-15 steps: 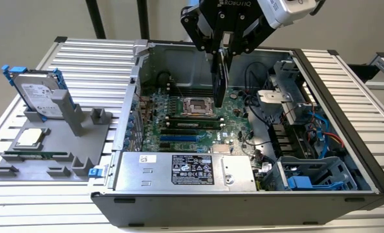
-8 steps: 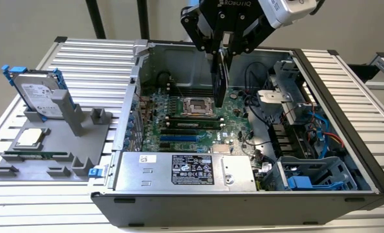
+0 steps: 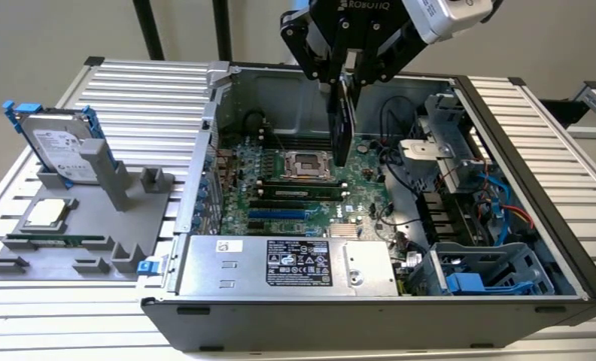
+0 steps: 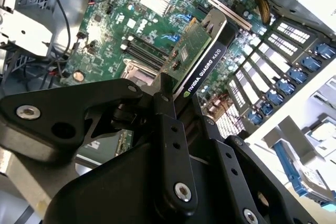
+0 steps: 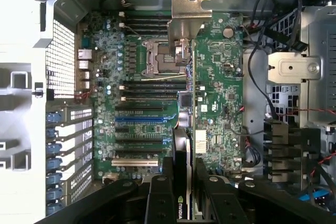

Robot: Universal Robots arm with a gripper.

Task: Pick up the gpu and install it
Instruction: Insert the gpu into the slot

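While the gripper (image 3: 346, 81) hangs over the open computer case (image 3: 378, 325), its jaws pinch the gpu (image 3: 342, 124) edge-on above the motherboard (image 3: 278, 199), at one o'clock of the processor socket (image 3: 303, 163) in the exterior view.

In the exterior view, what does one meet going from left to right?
Hard drive in a blue frame → processor socket → gpu, held in the gripper → blue cables.
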